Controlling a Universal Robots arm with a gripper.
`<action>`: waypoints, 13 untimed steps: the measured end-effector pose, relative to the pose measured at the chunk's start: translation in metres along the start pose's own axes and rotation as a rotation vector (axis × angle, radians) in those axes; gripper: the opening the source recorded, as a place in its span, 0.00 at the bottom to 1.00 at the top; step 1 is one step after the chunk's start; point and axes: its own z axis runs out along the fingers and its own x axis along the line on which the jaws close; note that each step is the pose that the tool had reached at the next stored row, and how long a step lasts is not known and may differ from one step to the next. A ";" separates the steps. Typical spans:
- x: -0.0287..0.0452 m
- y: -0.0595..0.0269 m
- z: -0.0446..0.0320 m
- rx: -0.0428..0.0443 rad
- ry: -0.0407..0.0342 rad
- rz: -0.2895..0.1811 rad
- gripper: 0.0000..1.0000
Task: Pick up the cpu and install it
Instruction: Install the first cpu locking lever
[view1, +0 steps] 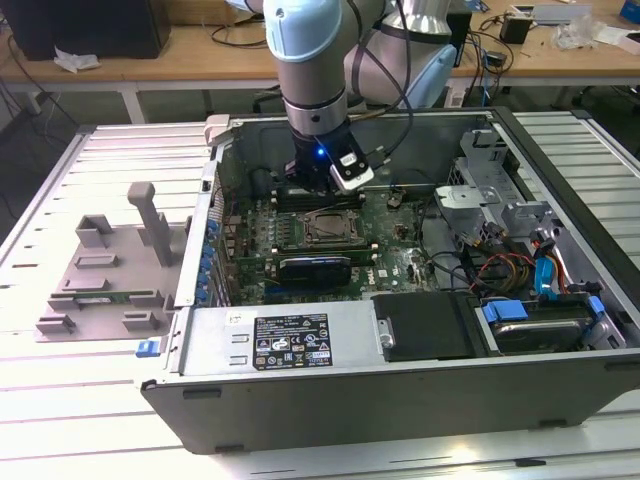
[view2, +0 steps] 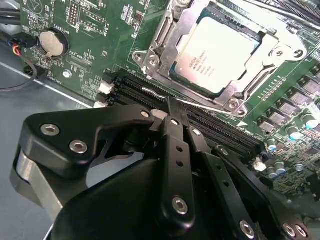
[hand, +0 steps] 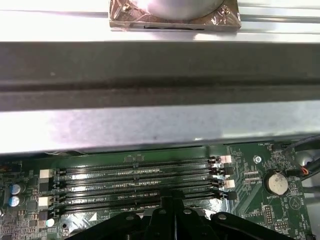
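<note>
The cpu (view2: 220, 50), a pale silver-grey square, lies flat inside the metal-framed socket (view2: 165, 35) on the green motherboard, with the frame's edges around it. My gripper (view2: 171, 106) is shut, its black fingers pressed together with nothing between them. The tips hang over the memory slots (view2: 220, 132) right beside the socket, close to a thin silver lever (view2: 150, 92). In the first wrist view the gripper (hand: 172, 197) sits over the same slots (hand: 135, 182). In the exterior view the gripper (view1: 308, 190) reaches down into the open computer case, just behind the socket (view1: 330, 228).
The case's metal walls (view1: 350, 400) enclose the board, with a power supply (view1: 290, 340), drive cages (view1: 500, 190) and cables around it. A grey plastic tray with upright blocks (view1: 110, 270) stands on the table on the exterior view's left. A coin battery (view2: 52, 44) sits on the board.
</note>
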 end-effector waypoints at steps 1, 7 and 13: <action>0.0002 -0.0001 0.0005 0.0008 -0.0018 -0.001 0.11; 0.0031 -0.0026 0.0110 0.0101 -0.0362 -0.009 0.11; 0.0027 -0.0064 0.0099 0.0090 -0.0364 -0.009 0.11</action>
